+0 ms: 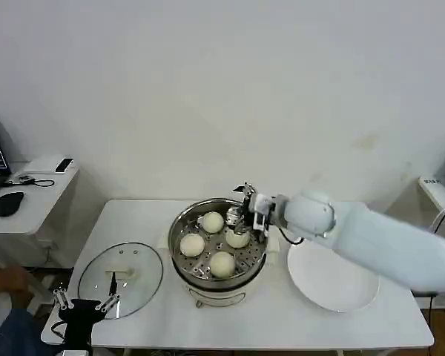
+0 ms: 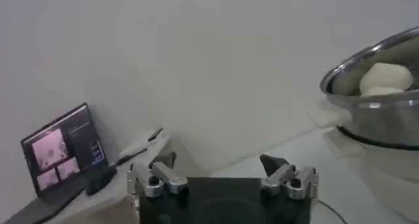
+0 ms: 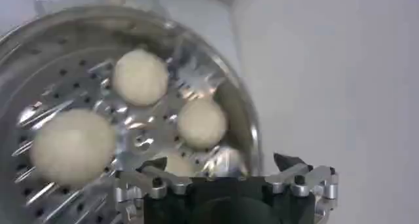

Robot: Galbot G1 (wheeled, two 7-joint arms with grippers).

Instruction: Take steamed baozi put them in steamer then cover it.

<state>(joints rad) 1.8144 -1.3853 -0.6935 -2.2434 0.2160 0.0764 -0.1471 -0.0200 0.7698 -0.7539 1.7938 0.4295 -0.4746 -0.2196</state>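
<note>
A: Head view first. Where does everything sit?

B: All four steamed baozi lie on the perforated tray of the steamer, which stands mid-desk. The white plate beside it is bare. The right gripper hangs over the pot's right rim, right at the nearest bun, which I judge it has just set down. The cover lies flat on the desk to the left, handle up, ready to be lifted. The left gripper waits at the cover's near edge.

A: And the left wrist view?

B: The left gripper has its fingers spread wide on nothing; the steamer stands off to the side with one bun showing above the rim.

A: Right wrist view?

B: The right gripper hangs over the steamer, fingers parted, with a bun low between them; whether they touch it, I cannot tell. I'd judge covering is what remains.
</note>
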